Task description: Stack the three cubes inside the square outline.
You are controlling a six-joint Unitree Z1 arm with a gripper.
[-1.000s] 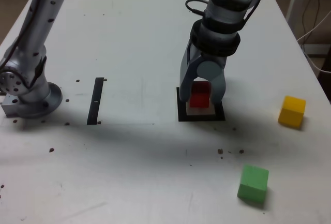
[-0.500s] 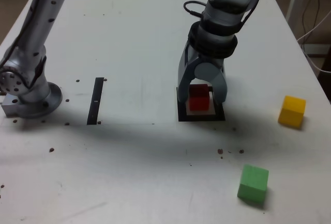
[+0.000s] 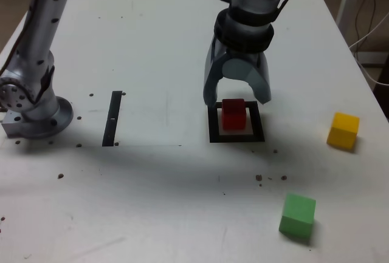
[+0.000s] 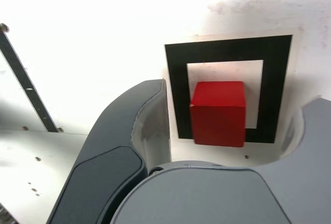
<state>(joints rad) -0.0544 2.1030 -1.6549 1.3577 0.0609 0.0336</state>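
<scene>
— Cubes first: how did they look to handle?

— Small, matte and plain-faced, all three. I judged them light and rigid, not fragile, with flat sides that should sit squarely between the pads without slipping. The sensible hold would be two opposite side faces, around mid-height, leaving the top free for stacking.

— Where were they?

— The red cube (image 3: 233, 114) stood upright inside the square outline (image 3: 213, 134), near the middle of the desk (image 3: 152, 38). The wrist view showed it sitting off-centre, its base within the white middle of the frame. The yellow cube (image 3: 343, 130) lay near the desk's edge at the exterior view's right, and the green cube (image 3: 298, 215) sat toward the near edge, well apart from the frame and from each other.

— And the jaws?

— The gripper (image 3: 237, 100) hung above the red cube with its jaws spread wide, one on either side, holding nothing and touching nothing that I could see.

— Anything hard to make out?

— Plenty. The far faces of every cube were hidden. In the wrist view the red cube covered part of the frame's border, so I could not tell exactly how close its base sat to it. The fingertip pads showed only partly. A thin black bar (image 3: 113, 118) lay beyond, toward the arm's base (image 3: 36, 117), and dark specks dotted the desk; what they were, I could not say.
</scene>
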